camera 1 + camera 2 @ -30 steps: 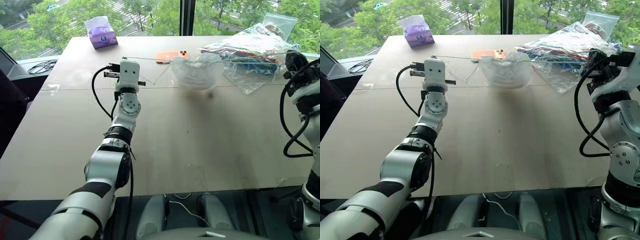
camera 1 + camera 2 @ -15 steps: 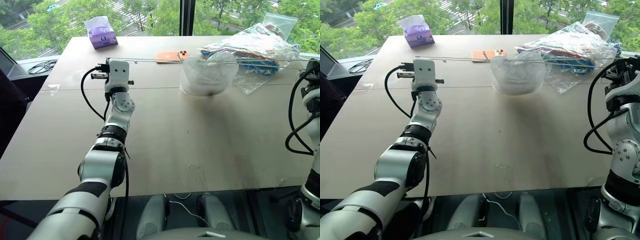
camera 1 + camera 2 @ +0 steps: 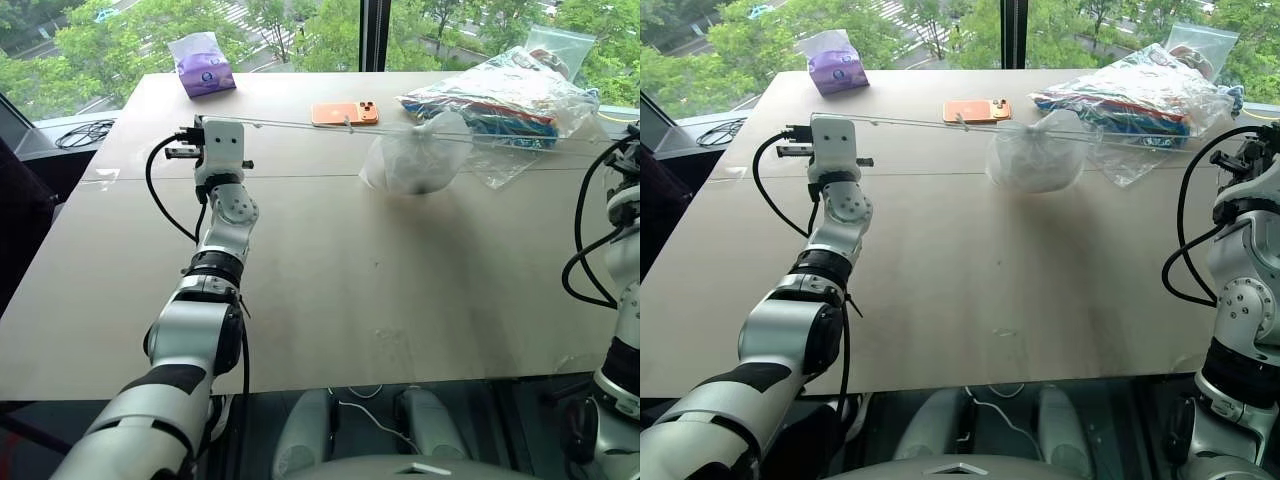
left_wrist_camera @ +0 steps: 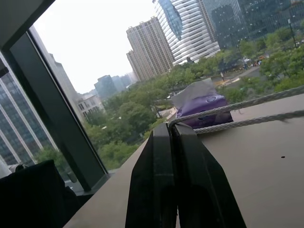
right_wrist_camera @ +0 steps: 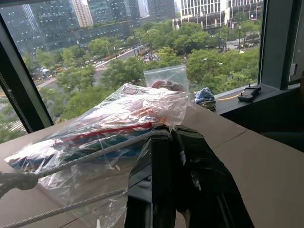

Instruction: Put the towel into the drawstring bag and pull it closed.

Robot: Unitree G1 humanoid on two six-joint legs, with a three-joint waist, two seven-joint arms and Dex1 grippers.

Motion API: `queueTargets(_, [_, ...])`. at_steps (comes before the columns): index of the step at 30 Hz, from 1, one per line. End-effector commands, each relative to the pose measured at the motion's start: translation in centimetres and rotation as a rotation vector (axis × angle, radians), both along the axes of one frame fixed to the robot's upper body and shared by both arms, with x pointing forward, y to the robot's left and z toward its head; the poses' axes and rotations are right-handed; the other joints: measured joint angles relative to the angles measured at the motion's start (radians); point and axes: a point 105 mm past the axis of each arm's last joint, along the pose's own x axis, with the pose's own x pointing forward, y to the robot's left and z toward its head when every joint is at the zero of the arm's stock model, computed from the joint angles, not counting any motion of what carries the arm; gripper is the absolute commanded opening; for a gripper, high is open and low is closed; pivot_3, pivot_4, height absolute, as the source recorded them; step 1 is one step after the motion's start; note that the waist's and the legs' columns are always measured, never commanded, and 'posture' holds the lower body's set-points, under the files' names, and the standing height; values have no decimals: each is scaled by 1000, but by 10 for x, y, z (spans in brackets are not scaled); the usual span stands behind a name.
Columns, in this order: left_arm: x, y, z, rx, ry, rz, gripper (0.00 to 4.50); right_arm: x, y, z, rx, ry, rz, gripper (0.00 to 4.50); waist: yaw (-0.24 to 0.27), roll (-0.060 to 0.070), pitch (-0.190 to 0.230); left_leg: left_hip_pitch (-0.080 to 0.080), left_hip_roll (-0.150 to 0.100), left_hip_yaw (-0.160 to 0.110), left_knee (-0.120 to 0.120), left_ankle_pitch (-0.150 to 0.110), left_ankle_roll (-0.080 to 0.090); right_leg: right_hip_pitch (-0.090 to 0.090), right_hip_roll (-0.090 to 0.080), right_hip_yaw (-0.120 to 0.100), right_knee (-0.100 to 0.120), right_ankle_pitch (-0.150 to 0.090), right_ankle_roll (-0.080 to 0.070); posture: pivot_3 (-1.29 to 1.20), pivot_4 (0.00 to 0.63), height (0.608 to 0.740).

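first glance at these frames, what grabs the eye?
The taut white cords stretched across the far half of the table, from the left gripper to the right gripper, each shut on a cord end. The drawstring bag hangs bunched at mid-span, right of centre. Behind it lie an orange phone, a clear plastic bag of colourful items and, far left, a purple tissue pack.

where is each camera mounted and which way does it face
Left and right eye views: on the head, looking forward and down over the table; both arms show, the bag hanging on taut cords.
Left wrist view: along the left gripper, jaws shut on the cords, facing the tissue pack and window.
Right wrist view: along the right gripper, jaws shut on the cords, facing the plastic bag.
Shared: both wrist views show the cords; the head views too.
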Motion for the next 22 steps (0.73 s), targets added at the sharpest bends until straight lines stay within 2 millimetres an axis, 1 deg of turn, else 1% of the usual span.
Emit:
queueTargets(1, [5,-14,0,-133,-23,-253,47,0,35,-4,-67,49,267,0,-3,0,0,0,0,0,0,0,0,0,0,0,0,0,0,0,150,740])
queueTargets(2, [7,-31,-1,-113,-7,-370,47,1,54,-16,-98,107,376,0,-3,0,0,0,0,1,0,0,0,0,0,-1,0,0,0,0,150,740])
queueTargets(3, [8,-46,-5,-86,21,-473,47,-1,67,-29,-133,163,457,0,-3,0,0,0,0,1,0,0,0,1,0,-1,0,0,0,0,150,740])
queueTargets(4, [8,-55,-7,-69,41,-537,47,-3,73,-37,-151,199,505,0,-3,0,0,0,0,2,0,0,0,1,0,-1,-1,0,0,0,150,740])
queueTargets(5, [7,-69,-15,-62,86,-653,47,-6,82,-48,-191,240,569,0,-3,0,0,0,0,1,0,0,0,1,0,-1,-1,0,0,0,150,740])
queueTargets(7, [-2,-97,-33,4,199,-899,0,-19,97,-63,-252,297,728,627,-4,0,0,0,0,2,0,0,0,1,0,-1,-1,0,0,0,150,740])
queueTargets(8, [-10,-106,-43,33,265,-1015,266,-25,101,-68,-287,311,799,928,-8,0,0,0,-1,2,0,0,0,1,0,-1,-2,0,0,0,150,740])
queueTargets(9, [-17,-110,-49,68,311,-1088,560,-29,103,-70,-313,314,845,1359,-11,0,0,0,-1,2,0,0,0,1,0,-1,-2,0,0,0,150,740])
queueTargets(10, [-24,-110,-60,121,398,-1149,885,-34,101,-74,-352,339,877,1847,-18,0,0,0,0,2,0,0,0,1,0,0,-2,0,0,0,150,740])
queueTargets(11, [-30,-108,-67,154,456,-1183,1499,-36,98,-76,-378,358,894,2499,-21,0,0,0,0,1,0,0,0,1,1,1,-2,0,0,0,150,740])
queueTargets(12, [-35,-104,-76,179,530,-1206,1862,-38,93,-79,-423,370,899,2820,-26,0,0,2,0,1,0,0,0,1,1,2,-1,0,0,0,150,740])
queueTargets(13, [-45,-97,-86,209,615,-1244,2304,-42,87,-81,-467,372,930,3263,-32,0,0,2,1,-1,0,0,0,1,2,2,0,0,0,0,150,740])
queueTargets(14, [-55,-91,-92,205,680,-1280,2944,-46,83,-80,-512,341,965,3321,-33,0,0,2,2,-2,0,0,0,1,3,2,1,0,0,0,150,740])
queueTargets(15, [-64,-82,-96,206,730,-1297,3092,-49,79,-79,-564,315,992,3321,-37,0,0,3,2,-2,0,0,0,1,3,2,1,0,0,0,150,740])
queueTargets(16, [-69,-74,-97,211,755,-1292,3646,-50,73,-80,-589,305,1006,3321,-40,0,0,3,2,-3,0,0,0,2,3,2,1,0,0,0,150,740])
queueTargets(17, [-76,-64,-97,209,781,-1283,4080,-52,66,-83,-605,308,1022,3321,-40,0,0,4,3,-2,0,0,0,2,4,3,1,0,0,0,150,740])
queueTargets(18, [-81,-58,-97,207,799,-1280,4416,-53,59,-87,-612,317,1035,3321,-39,0,0,5,4,-2,0,0,0,3,4,3,1,0,0,0,150,740])
queueTargets(20, [-95,-48,-92,180,825,-1314,4416,-54,46,-94,-611,325,1057,3321,-34,0,0,5,5,-2,1,0,0,4,3,3,1,0,0,0,150,740])
queueTargets(22, [-102,-36,-87,181,840,-1299,4416,-54,33,-101,-613,336,1064,3321,-31,0,0,6,5,-2,2,0,0,6,2,3,0,0,0,0,150,740])
